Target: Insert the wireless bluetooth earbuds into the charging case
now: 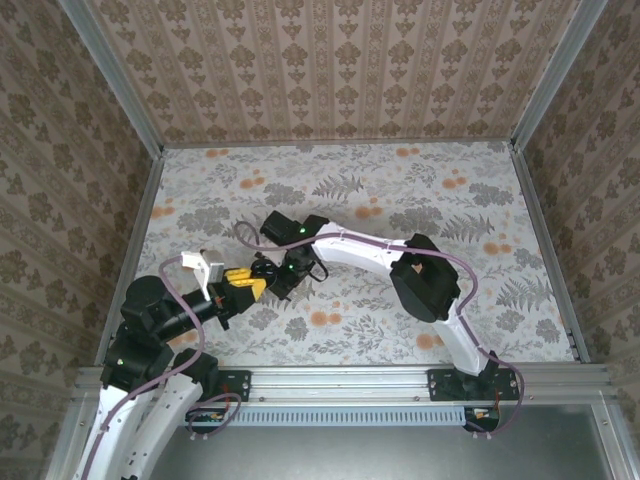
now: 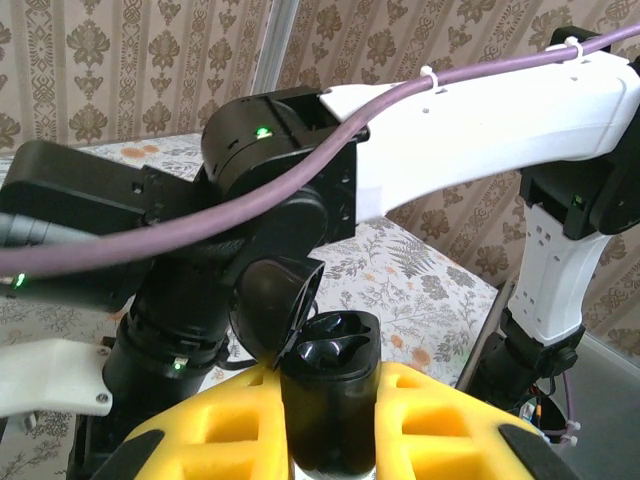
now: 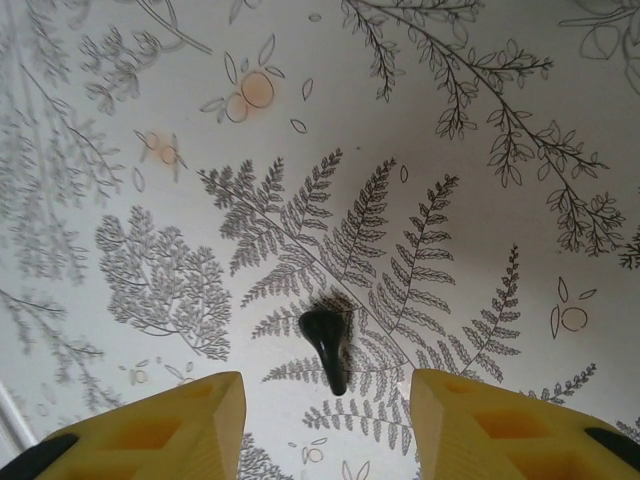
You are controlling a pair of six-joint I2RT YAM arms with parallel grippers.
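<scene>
From above, the left arm [image 1: 165, 320] rose out of the near left corner of the flower-printed table [image 1: 450, 200], its yellow left fingers [image 1: 243, 284] pointing right over the left-middle of the cloth. The right arm [image 1: 350, 245] lay stretched from its base at the near right across to the left. Its wrist hung nose-down just beside those yellow tips. What sat between the two tools was too small and dark to make out.

In the left wrist view, the left fingers [image 2: 210, 430] pinched the charging case [image 2: 330, 400], one yellow pad on each side of it. The case stood upright with its lid [image 2: 272, 310] hinged open on the left of that view. Its hollows were dark and glossy, and I could not tell whether a bud sat in them. The black joints of the right arm [image 2: 480, 130] loomed close behind the case, and a purple cable [image 2: 300, 190] ran across them.

In the right wrist view, the right fingers [image 3: 180, 430] were about half open and held nothing. One earbud [image 3: 326, 340] lay on the table [image 3: 480, 250] in the gap just beyond the tips, touching neither. Its rounder head lay toward the top of the view and its stem toward the fingers.
</scene>
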